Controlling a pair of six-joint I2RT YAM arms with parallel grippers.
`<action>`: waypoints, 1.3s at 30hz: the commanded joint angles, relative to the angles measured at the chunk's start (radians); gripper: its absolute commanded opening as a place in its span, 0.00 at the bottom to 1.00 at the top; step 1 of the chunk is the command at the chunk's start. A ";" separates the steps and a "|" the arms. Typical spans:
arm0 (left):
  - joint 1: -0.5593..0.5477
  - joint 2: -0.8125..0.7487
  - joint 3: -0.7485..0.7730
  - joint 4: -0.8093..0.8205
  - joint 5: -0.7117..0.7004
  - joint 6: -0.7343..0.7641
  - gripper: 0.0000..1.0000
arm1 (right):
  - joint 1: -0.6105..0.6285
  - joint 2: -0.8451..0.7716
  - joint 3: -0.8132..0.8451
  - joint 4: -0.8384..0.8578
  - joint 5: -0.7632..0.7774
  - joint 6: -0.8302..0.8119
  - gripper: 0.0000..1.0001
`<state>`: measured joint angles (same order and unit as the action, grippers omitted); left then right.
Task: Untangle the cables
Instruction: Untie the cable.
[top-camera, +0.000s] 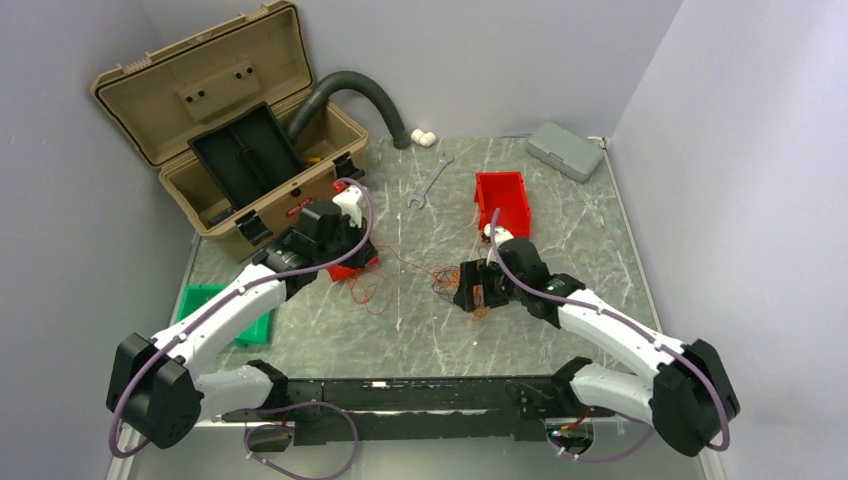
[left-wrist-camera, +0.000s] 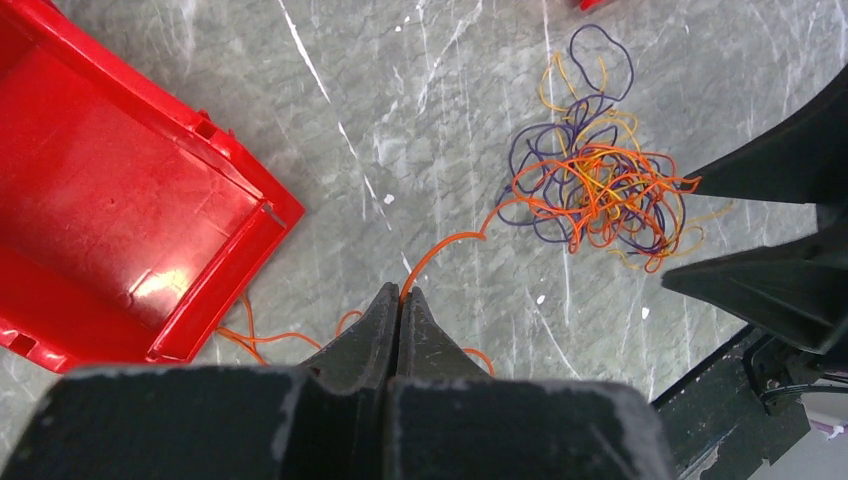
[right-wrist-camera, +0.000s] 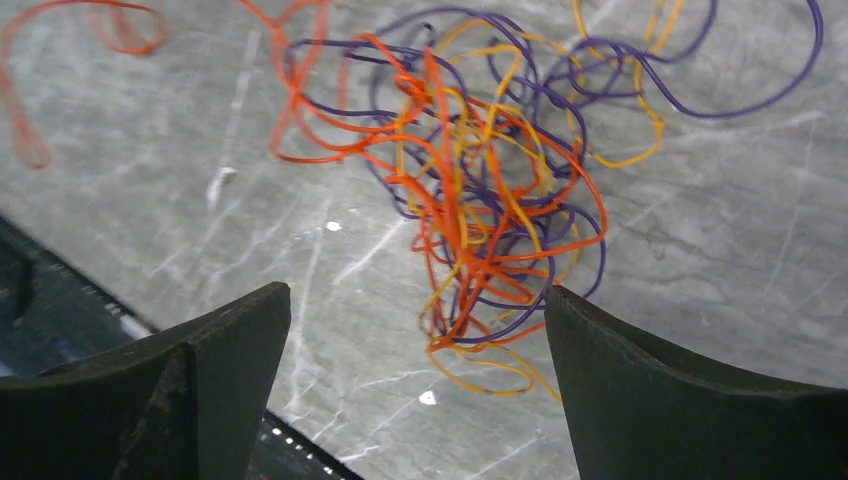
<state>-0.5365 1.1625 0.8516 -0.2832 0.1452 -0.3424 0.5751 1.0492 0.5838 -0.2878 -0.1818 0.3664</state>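
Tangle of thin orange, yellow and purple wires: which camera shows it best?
Right wrist view: the tangle of thin orange, yellow and purple wires fills it, loops sharp. Left wrist view shows it whole but smaller. Top view shows only a tiny scribble.

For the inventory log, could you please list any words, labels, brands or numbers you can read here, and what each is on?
No text can be read in any view.
A red patch on the toolbox front may be a label; it is too small and blurred to read.
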 joint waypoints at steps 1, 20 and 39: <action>-0.003 0.009 0.044 -0.011 0.018 0.011 0.00 | 0.052 0.094 -0.004 0.085 0.141 0.065 1.00; 0.209 -0.276 -0.069 -0.103 -0.247 -0.201 0.00 | -0.218 -0.015 -0.028 -0.278 0.804 0.569 0.21; 0.379 -0.408 -0.140 -0.247 -0.381 -0.355 0.00 | -0.381 -0.176 -0.037 -0.375 0.903 0.683 0.18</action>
<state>-0.2150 0.8059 0.7296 -0.4911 -0.1394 -0.6212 0.2276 0.9413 0.5373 -0.6373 0.6491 0.9878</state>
